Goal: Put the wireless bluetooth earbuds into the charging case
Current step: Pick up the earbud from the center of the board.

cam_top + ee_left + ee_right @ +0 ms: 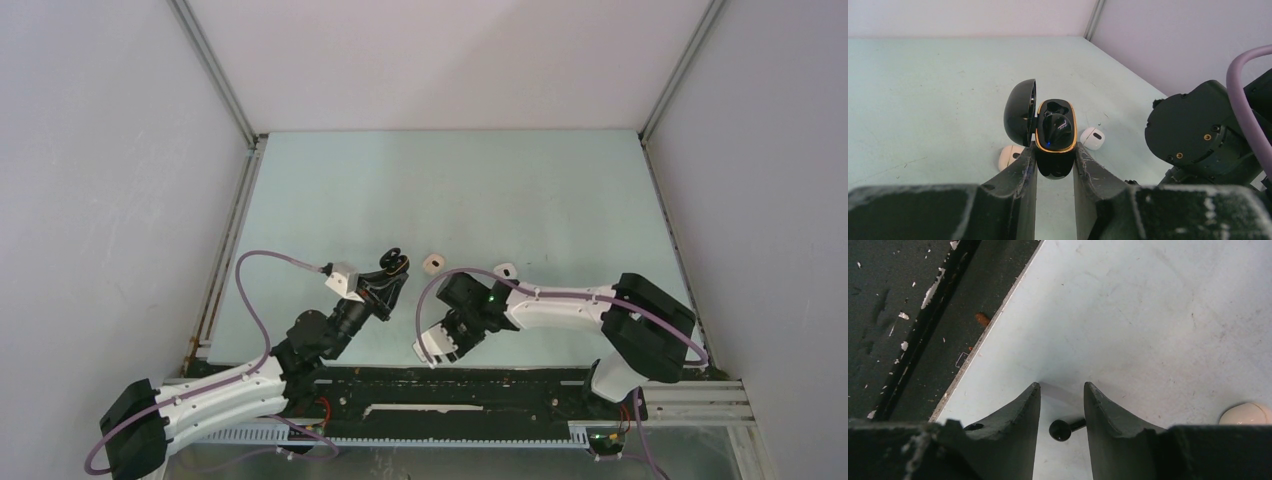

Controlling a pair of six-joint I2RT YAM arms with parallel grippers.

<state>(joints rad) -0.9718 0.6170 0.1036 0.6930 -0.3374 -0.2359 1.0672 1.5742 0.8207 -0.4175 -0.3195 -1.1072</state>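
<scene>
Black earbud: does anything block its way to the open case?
Nothing visible does. Only bare table separates the black earbud, between the right end effector's fingers, from the case, lid open, in the left end effector.

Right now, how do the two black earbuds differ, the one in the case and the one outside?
The seated earbud sits in the open charging case that the left tool clamps; the loose earbud is outside it, between the parted fingers of the right tool. The seated earbud is half hidden; the loose earbud shows head and stem. Both are black.
</scene>
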